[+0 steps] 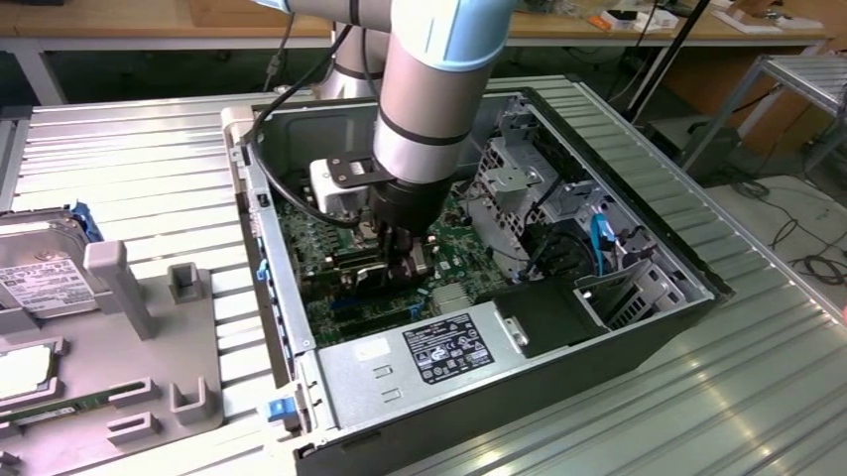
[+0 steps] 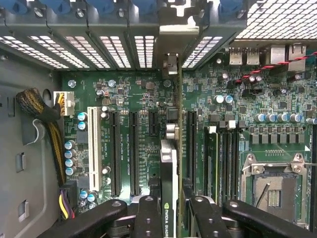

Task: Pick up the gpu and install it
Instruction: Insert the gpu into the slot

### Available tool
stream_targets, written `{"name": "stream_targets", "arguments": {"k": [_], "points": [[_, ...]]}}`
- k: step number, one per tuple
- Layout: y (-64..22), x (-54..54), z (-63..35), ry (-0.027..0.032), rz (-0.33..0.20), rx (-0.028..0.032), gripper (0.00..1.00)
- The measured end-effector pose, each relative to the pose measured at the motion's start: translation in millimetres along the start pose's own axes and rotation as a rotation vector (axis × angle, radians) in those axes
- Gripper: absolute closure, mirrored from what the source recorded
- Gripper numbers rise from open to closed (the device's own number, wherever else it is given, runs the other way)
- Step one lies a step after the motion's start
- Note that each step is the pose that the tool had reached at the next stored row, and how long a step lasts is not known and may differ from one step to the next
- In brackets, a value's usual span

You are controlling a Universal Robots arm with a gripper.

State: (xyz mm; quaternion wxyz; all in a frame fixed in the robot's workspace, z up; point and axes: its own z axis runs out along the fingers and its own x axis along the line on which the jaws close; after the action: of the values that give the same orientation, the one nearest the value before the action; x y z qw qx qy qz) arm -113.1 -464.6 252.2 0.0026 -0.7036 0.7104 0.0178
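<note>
- Between the two black fingers (image 2: 148, 215) of the pincer (image 2: 171, 218), the gpu (image 2: 168, 173) stands on edge, seen edge-on from the wrist view, its dark side carrying a green logo and white lettering.
- Both fingers are close to the card's flat faces, and the pincer is partly closed but opening, letting go of the gpu.
- Just beside the card run the long black expansion slots (image 2: 133, 151) of the green motherboard (image 2: 148, 99); the card lines up with a gap between them, and whether it sits in a slot cannot be told.
- A white slot (image 2: 92, 148) lies among the black ones, with small capacitors around it.
- An empty processor socket (image 2: 272, 186) with its metal frame sits further along the board.
- A bundle of sleeved cables (image 2: 42, 119) ends in a white plug at the board's edge.
- Slotted metal covers (image 2: 114, 52) line the case wall beyond the slots.
- From the exterior view, the arm (image 1: 430, 109) reaches down into the open computer case (image 1: 636, 198), the pincer (image 1: 397, 263) low over the motherboard.
- A silver power supply (image 1: 423, 357) with a black label fills the near end of the case.
- On the exterior view's left, a grey holder tray (image 1: 173, 327) on the ribbed metal desk (image 1: 133, 159) carries a hard drive (image 1: 40, 273) and a green memory stick (image 1: 66, 407).
</note>
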Motion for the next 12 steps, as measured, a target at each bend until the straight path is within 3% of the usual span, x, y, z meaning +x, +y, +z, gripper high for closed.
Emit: {"name": "stream_targets", "arguments": {"k": [9,12], "points": [[5.3,0.0,0.4,-0.0006,0.0,0.0032,0.73],[7.4,-1.9,0.4,0.0022,0.001,0.0034,0.73]]}}
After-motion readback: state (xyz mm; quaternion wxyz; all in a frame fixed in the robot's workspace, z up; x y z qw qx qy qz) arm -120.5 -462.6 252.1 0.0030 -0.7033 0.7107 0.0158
